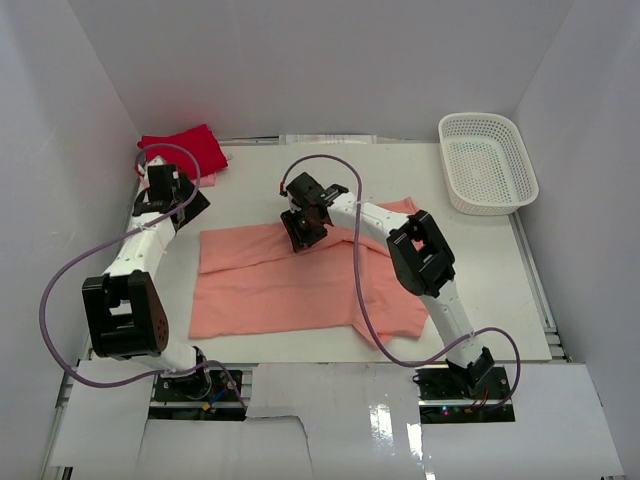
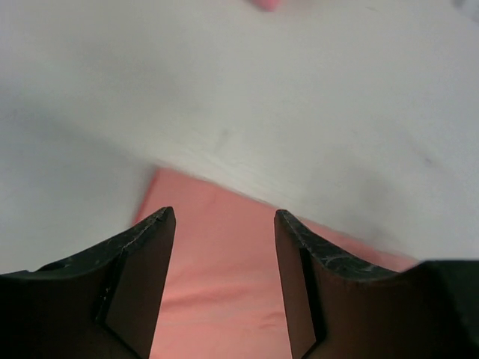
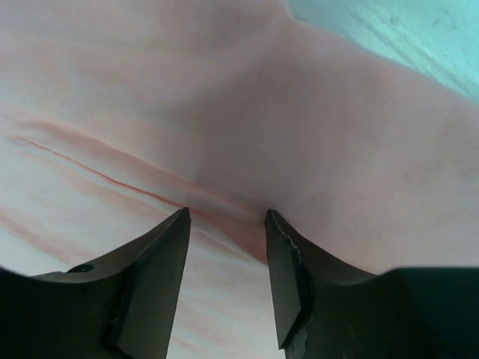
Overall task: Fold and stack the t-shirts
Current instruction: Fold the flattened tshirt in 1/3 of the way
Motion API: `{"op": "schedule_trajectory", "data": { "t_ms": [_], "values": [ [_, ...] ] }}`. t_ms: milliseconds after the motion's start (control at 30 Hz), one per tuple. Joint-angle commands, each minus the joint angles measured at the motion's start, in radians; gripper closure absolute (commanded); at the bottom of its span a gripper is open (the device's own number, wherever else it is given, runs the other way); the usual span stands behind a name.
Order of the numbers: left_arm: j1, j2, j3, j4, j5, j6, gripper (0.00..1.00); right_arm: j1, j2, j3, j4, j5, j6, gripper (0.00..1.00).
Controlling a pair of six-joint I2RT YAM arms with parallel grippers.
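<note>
The salmon-pink t-shirt (image 1: 290, 285) lies flat mid-table, its upper part folded over in a band. My right gripper (image 1: 303, 232) is open and hovers low over that band's lower edge; in the right wrist view (image 3: 227, 217) a crease of the salmon cloth (image 3: 314, 127) runs between the jaws. My left gripper (image 1: 190, 208) is open just off the shirt's upper left corner; in the left wrist view (image 2: 224, 217) that corner (image 2: 217, 262) lies just beyond the left jaw's tip. The bright red t-shirt (image 1: 185, 150) lies folded at the back left, and a sliver of pale pink cloth (image 1: 207, 181) shows beneath it.
An empty white lattice basket (image 1: 487, 165) stands at the back right. White walls close in the table on the left, back and right. Purple cables loop from both arms over the table's near part.
</note>
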Motion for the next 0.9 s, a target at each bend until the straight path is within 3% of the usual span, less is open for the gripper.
{"op": "schedule_trajectory", "data": {
  "t_ms": [0,133,167,267,333,433,600,733,867],
  "values": [
    [-0.048,0.001,0.098,0.021,0.212,0.075,0.34,0.001,-0.107,-0.029,0.043,0.041,-0.015,0.46],
    [-0.08,0.039,0.172,0.045,0.337,0.113,0.34,-0.001,-0.199,-0.067,0.086,0.137,-0.034,0.44],
    [-0.081,0.051,0.187,0.051,0.36,0.118,0.34,-0.001,-0.241,-0.078,0.091,0.157,-0.037,0.34],
    [-0.087,0.123,0.242,0.055,0.457,0.136,0.35,-0.014,-0.335,-0.127,0.097,0.223,-0.032,0.34],
    [-0.128,0.18,0.281,0.058,0.527,0.138,0.37,-0.036,-0.387,-0.191,0.096,0.255,-0.02,0.15],
    [-0.197,0.26,0.33,0.059,0.559,0.166,0.37,-0.106,-0.484,-0.301,0.085,0.271,0.011,0.14],
    [-0.309,0.401,0.492,0.035,0.624,0.179,0.38,-0.293,-0.599,-0.469,0.108,0.159,0.022,0.16],
    [-0.384,0.508,0.627,0.009,0.688,0.161,0.38,-0.333,-0.595,-0.515,0.114,0.136,-0.033,0.17],
    [-0.455,0.616,0.791,-0.03,0.782,0.144,0.38,-0.369,-0.532,-0.538,0.126,0.014,-0.055,0.17]
  ]
}}
